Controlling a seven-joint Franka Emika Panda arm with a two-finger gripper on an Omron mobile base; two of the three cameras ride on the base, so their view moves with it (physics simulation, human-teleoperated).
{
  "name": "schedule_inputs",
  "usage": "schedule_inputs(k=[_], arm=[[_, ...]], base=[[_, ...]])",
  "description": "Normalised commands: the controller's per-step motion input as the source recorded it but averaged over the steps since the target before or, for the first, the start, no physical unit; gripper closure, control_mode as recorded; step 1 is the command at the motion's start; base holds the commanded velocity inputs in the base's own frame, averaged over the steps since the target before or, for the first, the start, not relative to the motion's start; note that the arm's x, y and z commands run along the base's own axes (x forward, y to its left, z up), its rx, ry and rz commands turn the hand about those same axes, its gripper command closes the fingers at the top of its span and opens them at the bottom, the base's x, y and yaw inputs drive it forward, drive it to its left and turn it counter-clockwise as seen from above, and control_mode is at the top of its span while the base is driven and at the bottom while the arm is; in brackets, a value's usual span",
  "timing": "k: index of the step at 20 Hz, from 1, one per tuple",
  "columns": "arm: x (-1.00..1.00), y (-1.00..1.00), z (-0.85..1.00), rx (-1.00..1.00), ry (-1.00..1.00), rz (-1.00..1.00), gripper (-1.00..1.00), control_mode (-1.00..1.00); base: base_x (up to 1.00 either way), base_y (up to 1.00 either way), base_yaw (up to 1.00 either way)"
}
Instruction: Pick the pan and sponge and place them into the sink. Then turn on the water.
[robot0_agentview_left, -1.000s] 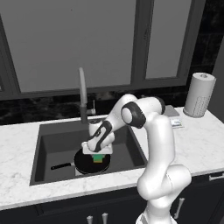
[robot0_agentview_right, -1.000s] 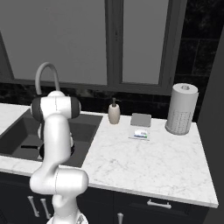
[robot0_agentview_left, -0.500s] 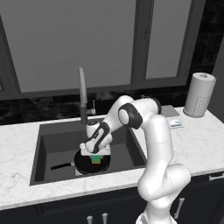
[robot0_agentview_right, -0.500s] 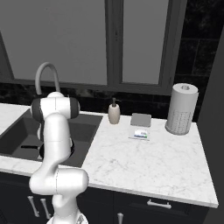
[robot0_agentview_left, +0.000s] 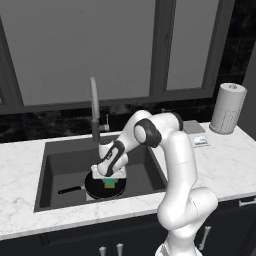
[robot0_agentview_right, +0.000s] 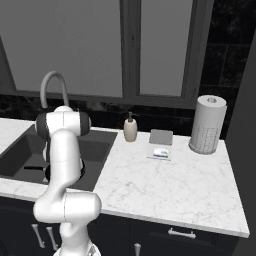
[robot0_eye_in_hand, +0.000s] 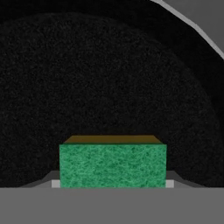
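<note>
**Putting the sponge into the sink**

Holding the sponge (robot0_agentview_left: 109, 183) between its two jaws, the gripper (robot0_agentview_left: 109, 179) hangs low inside the sink (robot0_agentview_left: 60, 161), right above the pan (robot0_agentview_left: 95, 185). In the hand view the green sponge (robot0_eye_in_hand: 113, 165) fills the gap between the finger tips, with the black pan (robot0_eye_in_hand: 109, 87) spread out under it. So the jaws are closed on the sponge, not let go.

Going from left to right in the left base view: the thin pan handle (robot0_agentview_left: 70, 190) points left across the sink floor. Next comes the round pan, sitting near the front wall of the sink. The sponge is over about the middle of the pan. Behind them stands the tall faucet (robot0_agentview_left: 93, 107) with its small lever (robot0_agentview_left: 105, 121) on the side. The right wall of the sink is near the arm.

I think the pan part of the job is done, and the sponge part is almost done. The next move is to let the jaws open so the sponge drops onto the pan. Then the arm has to lift up and reach back to the lever for the water.

There is open room above the sink to rise. The faucet stands close behind, so the arm could bump it.
</note>
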Motion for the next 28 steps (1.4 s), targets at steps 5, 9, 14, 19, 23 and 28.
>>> schedule_inputs(k=[5,9,14,19,23,28], arm=[[0.00,0.00,-0.19,0.00,0.00,0.00,1.00,-1.00],[0.00,0.00,0.00,0.00,0.00,0.00,1.00,-1.00],[0.00,0.00,0.00,0.00,0.00,0.00,1.00,-1.00],[0.00,0.00,0.00,0.00,0.00,0.00,-1.00,-1.00],[0.00,0.00,0.00,0.00,0.00,0.00,-1.00,-1.00],[0.00,0.00,0.00,0.00,0.00,0.00,-1.00,-1.00]], base=[[0.00,0.00,0.00],[0.00,0.00,0.00],[0.00,0.00,0.00],[0.00,0.00,0.00],[0.00,0.00,0.00],[0.00,0.00,0.00]])
